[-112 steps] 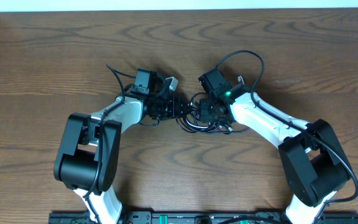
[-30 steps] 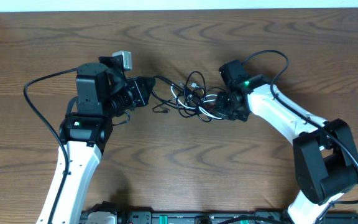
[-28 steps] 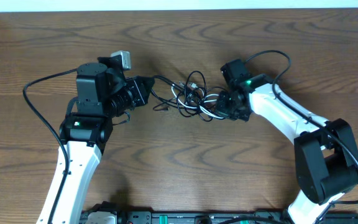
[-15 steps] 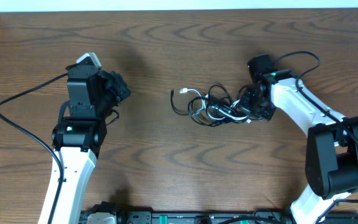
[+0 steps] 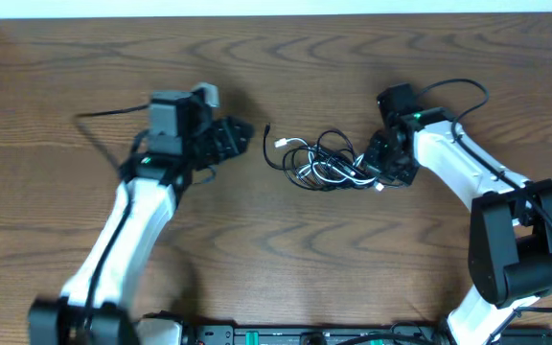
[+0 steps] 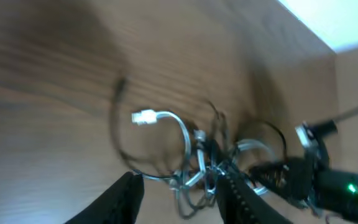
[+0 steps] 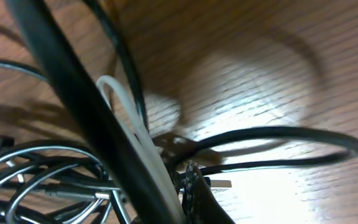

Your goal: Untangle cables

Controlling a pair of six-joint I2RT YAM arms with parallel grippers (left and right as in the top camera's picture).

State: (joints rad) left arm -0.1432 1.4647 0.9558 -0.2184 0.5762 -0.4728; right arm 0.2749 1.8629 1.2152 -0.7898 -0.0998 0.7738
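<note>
The cables (image 5: 322, 163) were spread on the counter (image 5: 286, 57), their right end clenched in the right claw (image 5: 384, 167); the left claw (image 5: 243, 137) was held released, nearby but apart.

The left gripper (image 5: 245, 134) points rightward, fingers (image 6: 126, 198) partly open; the right gripper (image 5: 383, 165) angles down-left, its grip unclear.

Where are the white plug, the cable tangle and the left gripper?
white plug (image 6: 143, 116): left wrist view, on the connector tip.
cable tangle (image 5: 329, 165): overhead view, on the middle loops.
left gripper (image 5: 245, 135): overhead view, midway between its fingertips.
</note>
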